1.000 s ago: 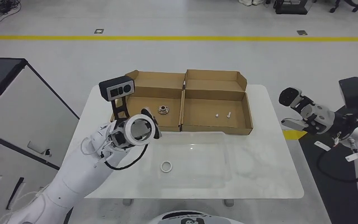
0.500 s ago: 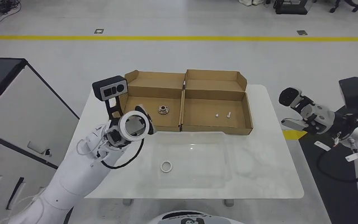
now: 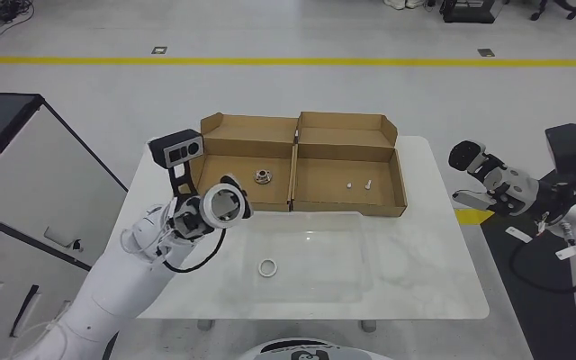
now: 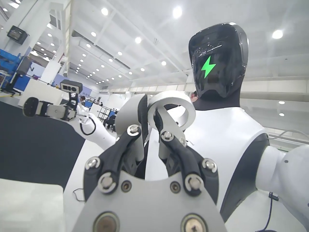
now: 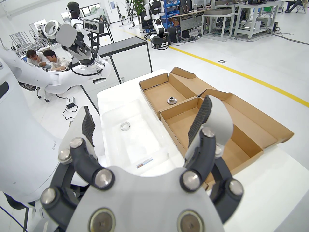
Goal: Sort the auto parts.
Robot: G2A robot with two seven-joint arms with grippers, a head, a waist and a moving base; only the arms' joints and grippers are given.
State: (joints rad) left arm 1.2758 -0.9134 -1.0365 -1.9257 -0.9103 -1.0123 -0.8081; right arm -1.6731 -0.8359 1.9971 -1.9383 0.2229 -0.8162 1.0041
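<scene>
1. The white table (image 3: 432, 270) carries a clear tray (image 3: 333, 261) at its middle.
2. Two open cardboard boxes stand side by side, touching, just beyond the tray: the left box (image 3: 252, 135) and the right box (image 3: 328, 184).
3. The left hand (image 4: 150, 117) hangs above the tray's far left corner, pinched narrow on the wall of a large white ring (image 4: 173, 97). From above it hides the near left corner of the left box. Since the earlier frames its wrist has turned a little, while the ring is in much the same spot.
4. The right hand (image 3: 470, 177) is well right of the tray, past the table's edge, fingers spread wide with nothing between them; it has not shifted.
5. A flanged metal part (image 3: 263, 175) lies in the left box.
6. A small white ring (image 3: 267, 267) lies in the tray, left of its middle.
7. Two tiny white parts (image 3: 349, 186) (image 3: 367, 184) lie in the right box.
8. A sticker (image 5: 144, 163) lies in the tray; its print is too small to read.
</scene>
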